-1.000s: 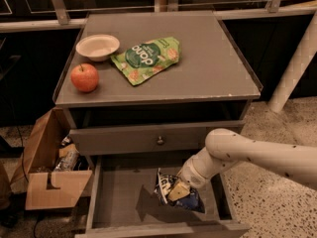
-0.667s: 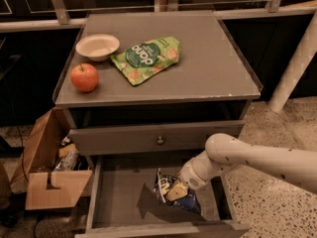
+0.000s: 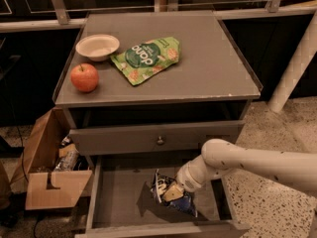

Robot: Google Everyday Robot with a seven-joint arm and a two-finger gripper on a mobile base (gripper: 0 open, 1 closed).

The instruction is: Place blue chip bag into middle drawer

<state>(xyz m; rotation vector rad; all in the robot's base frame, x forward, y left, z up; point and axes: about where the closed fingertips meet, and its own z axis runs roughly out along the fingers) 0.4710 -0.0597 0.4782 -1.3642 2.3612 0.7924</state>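
The blue chip bag (image 3: pixel 169 194) is a crinkly navy foil bag with white lettering. It is inside the open middle drawer (image 3: pixel 119 197), towards the right of its grey floor. My gripper (image 3: pixel 173 191) comes in from the right on a white arm and sits right at the bag, inside the drawer box. The gripper's tips are visible against the bag.
On the cabinet top (image 3: pixel 218 68) lie a light green pouch (image 3: pixel 146 58), a white bowl (image 3: pixel 97 46) and a red apple (image 3: pixel 84 77). A grey drawer front with a round knob (image 3: pixel 160 141) is above the open drawer. An open cardboard box (image 3: pixel 52 170) stands at the left.
The arm and the bag stay at nearly the same place in the drawer; the bag has settled slightly lower.
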